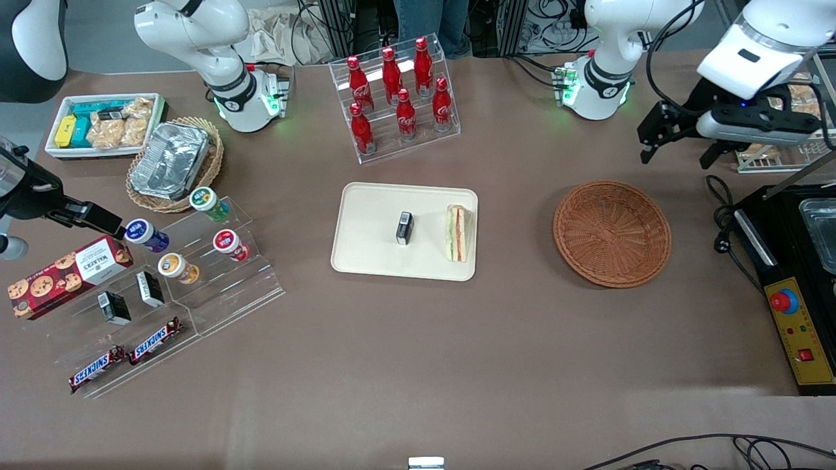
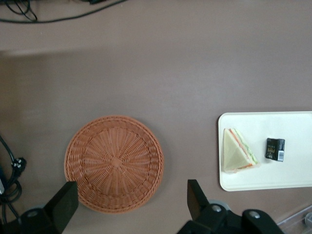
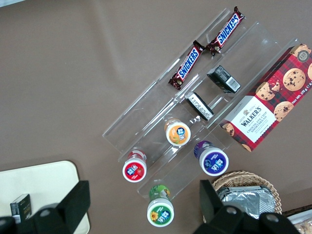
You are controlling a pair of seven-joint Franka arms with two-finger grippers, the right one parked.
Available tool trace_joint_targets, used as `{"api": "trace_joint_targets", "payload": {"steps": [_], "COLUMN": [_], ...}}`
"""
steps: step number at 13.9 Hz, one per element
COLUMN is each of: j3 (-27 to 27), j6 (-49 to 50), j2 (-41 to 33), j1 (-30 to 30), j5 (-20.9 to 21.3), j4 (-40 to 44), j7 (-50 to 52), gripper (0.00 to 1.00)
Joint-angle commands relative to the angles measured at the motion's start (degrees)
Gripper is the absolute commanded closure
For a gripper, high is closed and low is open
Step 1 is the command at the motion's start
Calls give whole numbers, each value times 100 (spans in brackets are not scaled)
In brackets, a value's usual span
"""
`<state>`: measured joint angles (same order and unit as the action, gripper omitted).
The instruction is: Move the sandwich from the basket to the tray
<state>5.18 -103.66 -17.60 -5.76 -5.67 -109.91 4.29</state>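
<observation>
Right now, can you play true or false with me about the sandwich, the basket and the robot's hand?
1. The sandwich lies on the tray. True.
2. The basket holds a sandwich. False: it is empty.
3. The gripper is shut on the sandwich. False: it is open, above the basket, holding nothing.
4. A small black box shares the tray with the sandwich. True.
5. The sandwich touches the black box. False: they lie apart.

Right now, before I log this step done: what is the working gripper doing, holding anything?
Gripper: open, holding nothing, raised near the basket; the sandwich lies on the tray.
</observation>
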Motion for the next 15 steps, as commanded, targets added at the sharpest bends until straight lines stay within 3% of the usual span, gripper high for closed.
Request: {"api": "trace_joint_targets", "payload": {"steps": [1,15], "j3": [-325,-289], "j6": [135,205], "j2": [-385,-1246], "j1": [-215,-223], "j5": [-4,22], "j4": [-364,-1498], "j7": [-86,-95], "gripper": [1,1]}}
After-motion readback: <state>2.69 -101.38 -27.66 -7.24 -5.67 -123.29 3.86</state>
